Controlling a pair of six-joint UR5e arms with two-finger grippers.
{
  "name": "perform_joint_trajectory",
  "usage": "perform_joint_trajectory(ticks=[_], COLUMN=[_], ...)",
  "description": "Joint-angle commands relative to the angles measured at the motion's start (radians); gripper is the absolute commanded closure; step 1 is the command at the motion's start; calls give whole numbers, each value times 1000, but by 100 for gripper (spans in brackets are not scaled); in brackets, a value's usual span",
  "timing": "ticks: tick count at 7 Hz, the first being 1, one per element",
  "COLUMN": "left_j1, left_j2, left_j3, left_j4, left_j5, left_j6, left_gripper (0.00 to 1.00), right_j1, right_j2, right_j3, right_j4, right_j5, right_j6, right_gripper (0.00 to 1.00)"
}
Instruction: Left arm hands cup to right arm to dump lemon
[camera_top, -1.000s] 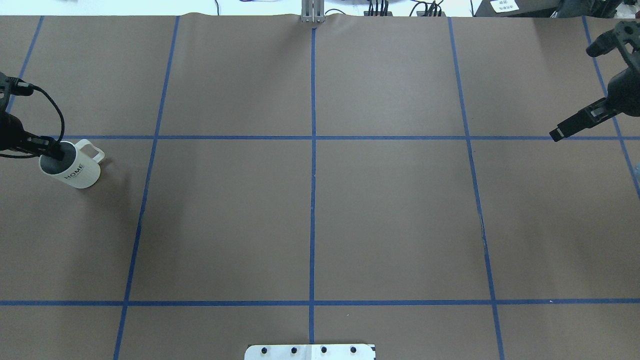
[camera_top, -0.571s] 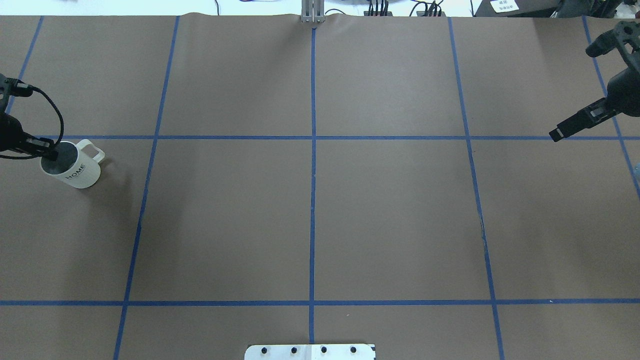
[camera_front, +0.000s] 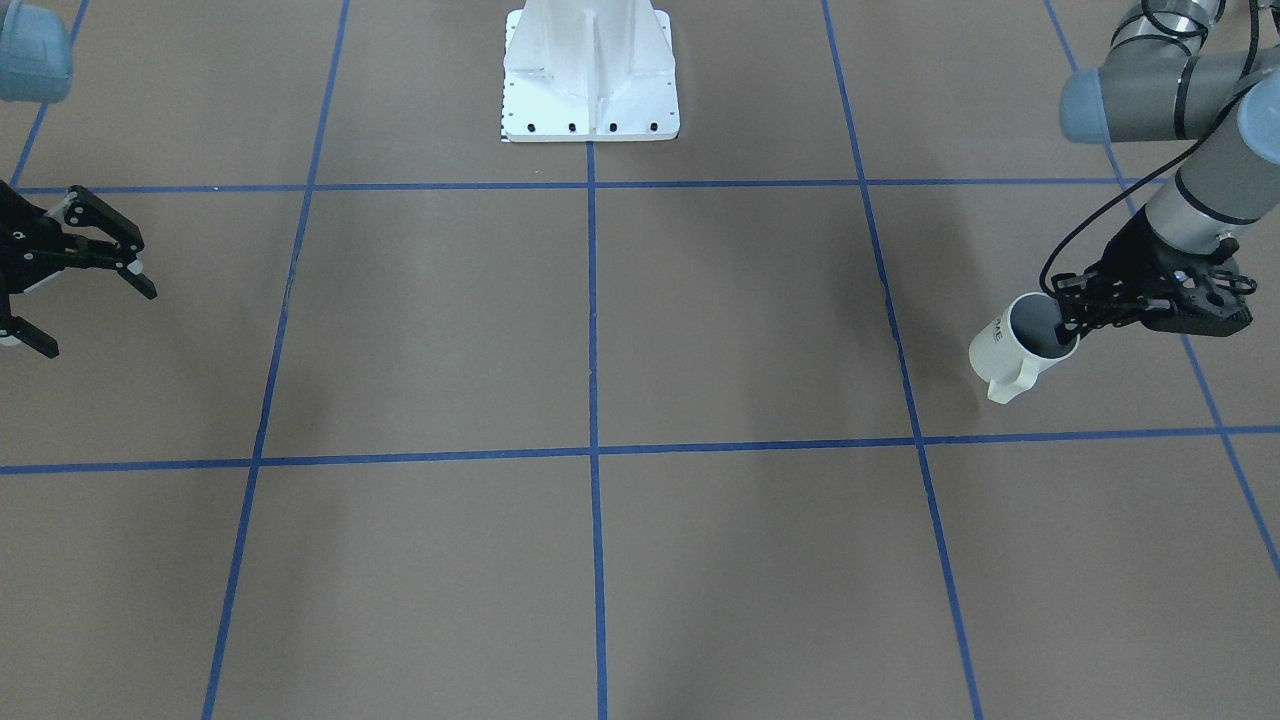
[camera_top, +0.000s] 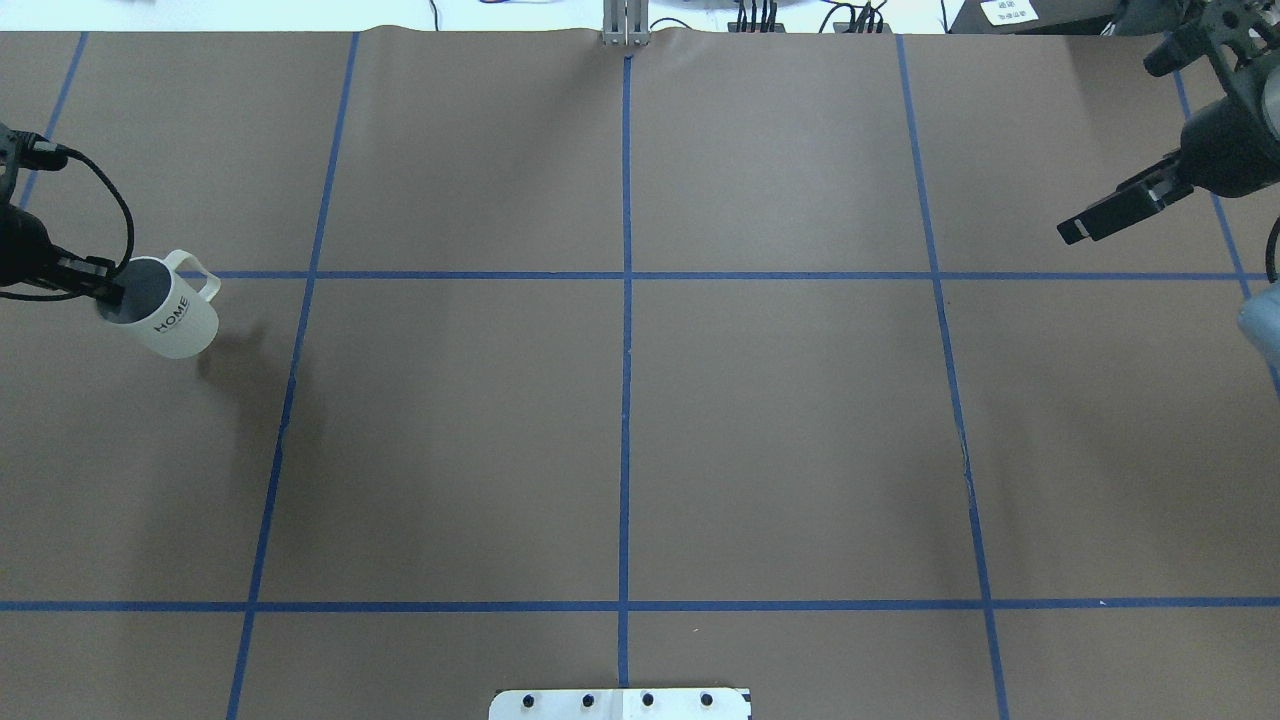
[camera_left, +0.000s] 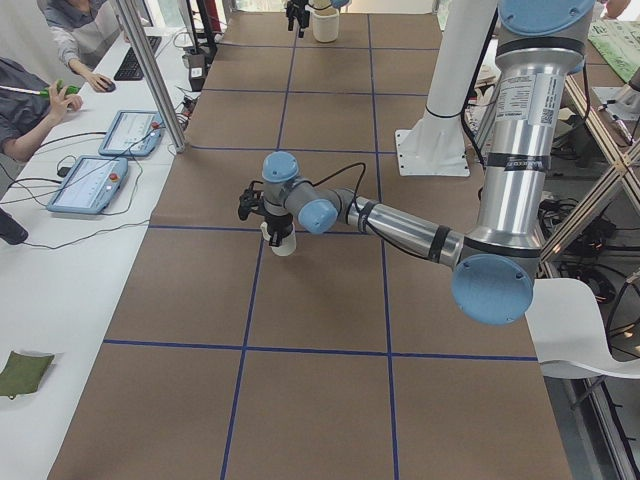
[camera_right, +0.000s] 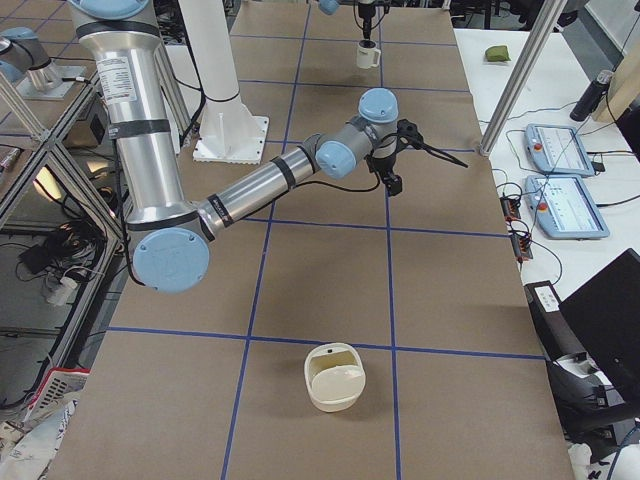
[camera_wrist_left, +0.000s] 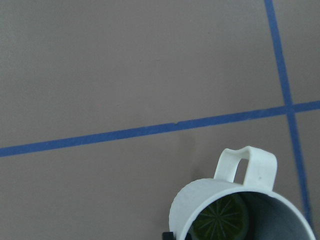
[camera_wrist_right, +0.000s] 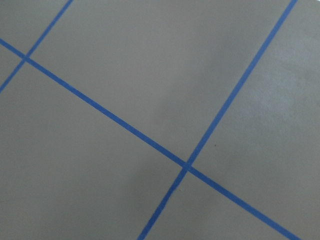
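The off-white cup (camera_top: 170, 312) with "HOME" lettering hangs tilted a little above the table at the far left, its handle (camera_top: 197, 270) pointing away from me. My left gripper (camera_top: 105, 290) is shut on its rim, one finger inside. It also shows in the front view, with the cup (camera_front: 1012, 348) and the left gripper (camera_front: 1070, 320). The left wrist view shows the cup (camera_wrist_left: 210, 197) with a lemon slice (camera_wrist_left: 220, 217) at its bottom. My right gripper (camera_top: 1110, 150) is open and empty at the far right; it also shows in the front view (camera_front: 100, 320).
A cream bowl-like container (camera_right: 333, 377) stands on the table beyond the right arm, at the table's right end. The robot's white base (camera_front: 590, 75) is at the middle of my edge. Blue tape lines (camera_top: 626, 300) cross the brown table.
The left gripper has lifted the cup off the table and carried it a little forward and to the right. The right gripper has moved forward and inward, still open.
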Motion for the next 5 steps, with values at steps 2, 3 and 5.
perform_joint_trajectory(ticks=[2, 3, 5], left_j1=[5, 9, 46], left_j2=[-249, -323, -424], left_j3=[-11, 10, 38], left_j4=[45, 42, 42], left_j5=[-3, -3, -13], left_j6=[-501, -609, -769], left_gripper=[100, 100, 100], right_j1=[-72, -153, -252], right_j2=[49, 71, 176], right_j3=[-46, -45, -54], right_j4=[289, 362, 366], right_j5=[-100, -195, -388], right_j6=[23, 23, 43], right_gripper=[4, 1, 1])
